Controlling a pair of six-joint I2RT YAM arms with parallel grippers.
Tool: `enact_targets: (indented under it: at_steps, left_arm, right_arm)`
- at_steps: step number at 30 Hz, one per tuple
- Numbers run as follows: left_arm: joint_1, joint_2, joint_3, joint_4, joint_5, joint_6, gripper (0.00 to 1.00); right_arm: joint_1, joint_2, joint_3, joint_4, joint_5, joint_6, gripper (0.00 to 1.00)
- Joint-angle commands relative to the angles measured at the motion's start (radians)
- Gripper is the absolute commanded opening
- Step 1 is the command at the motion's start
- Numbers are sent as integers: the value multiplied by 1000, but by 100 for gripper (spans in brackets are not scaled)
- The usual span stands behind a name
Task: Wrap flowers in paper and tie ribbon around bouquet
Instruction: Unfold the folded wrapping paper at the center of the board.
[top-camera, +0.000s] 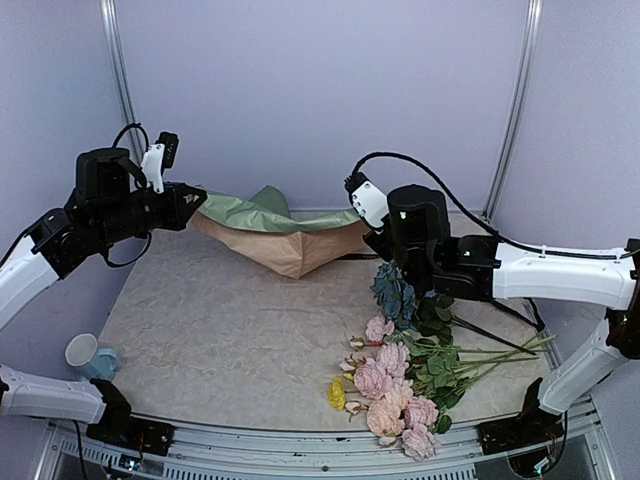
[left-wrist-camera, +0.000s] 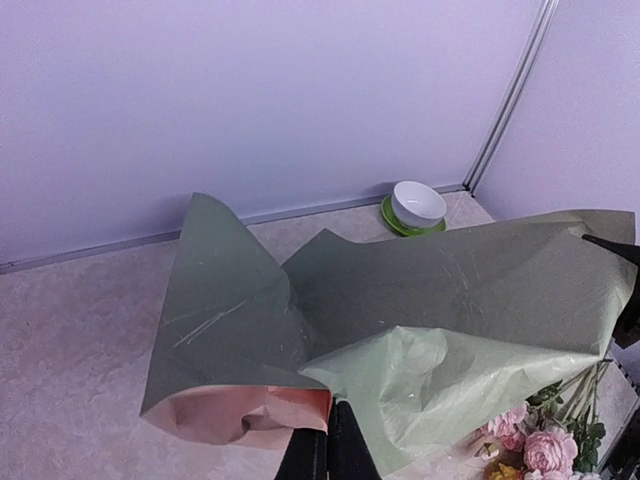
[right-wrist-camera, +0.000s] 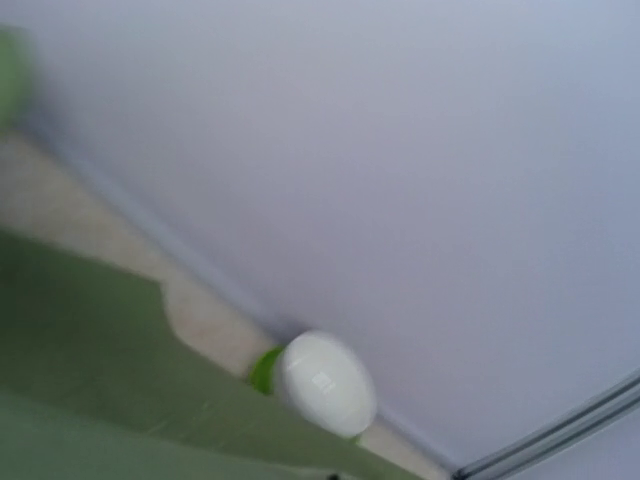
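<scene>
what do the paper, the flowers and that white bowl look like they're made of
The paper: thin matte sheet, sage green over peach-tan; it creases and sags.
The flowers: probably fabric petals and plastic stems, going by the uniform colours; hard to confirm.
The white bowl: glossy, likely ceramic or plastic; smooth shine on its side.

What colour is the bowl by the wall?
White bowl on a green saucer; clearest in left wrist view.
</scene>
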Motion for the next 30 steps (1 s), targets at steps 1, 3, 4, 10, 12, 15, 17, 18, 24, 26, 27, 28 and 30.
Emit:
enact_targets:
  at_steps: [1, 3, 4, 10, 12, 15, 17, 18, 24, 26, 27, 28, 30]
  left_arm:
    - [9, -33, 23, -25, 60, -18, 0]
    - [9, 0, 93, -42, 36, 12, 0]
    - [10, 19, 133, -46, 24, 27, 0]
    - [42, 19, 101, -11, 26, 24, 0]
    - [60, -16, 51, -12, 52, 3, 0]
    - [83, -30, 26, -10, 75, -6, 0]
    - [96, -3, 62, -2, 77, 7, 0]
    - [98, 19, 90, 8, 76, 16, 0]
    - [133, 184, 292, 113, -3, 98, 0]
    - [167, 239, 359, 144, -35, 116, 0]
    - [186, 260, 383, 163, -40, 118, 0]
    - [212, 276, 405, 187, -41, 115, 0]
    - [250, 300, 438, 237, -57, 108, 0]
  right_arm:
    - [43, -100, 40, -214, 60, 165, 0]
    - [41, -151, 38, -125, 30, 126, 0]
    - [41, -167, 38, -72, 15, 110, 0]
    - [46, -164, 63, -79, -52, 186, 0]
    - [50, -148, 55, -114, -18, 187, 0]
    - [48, -133, 75, -113, -41, 155, 0]
    - [35, -107, 116, -58, -90, 103, 0]
    - [19, -85, 141, -13, -115, 67, 0]
    - [-118, 188, 457, 129, -270, -125, 0]
    - [-155, 307, 600, 166, -266, -205, 0]
    - [-173, 385, 707, 179, -261, -248, 0]
    - [-191, 423, 790, 189, -251, -272, 0]
    - [-224, 543, 958, 224, -219, -327, 0]
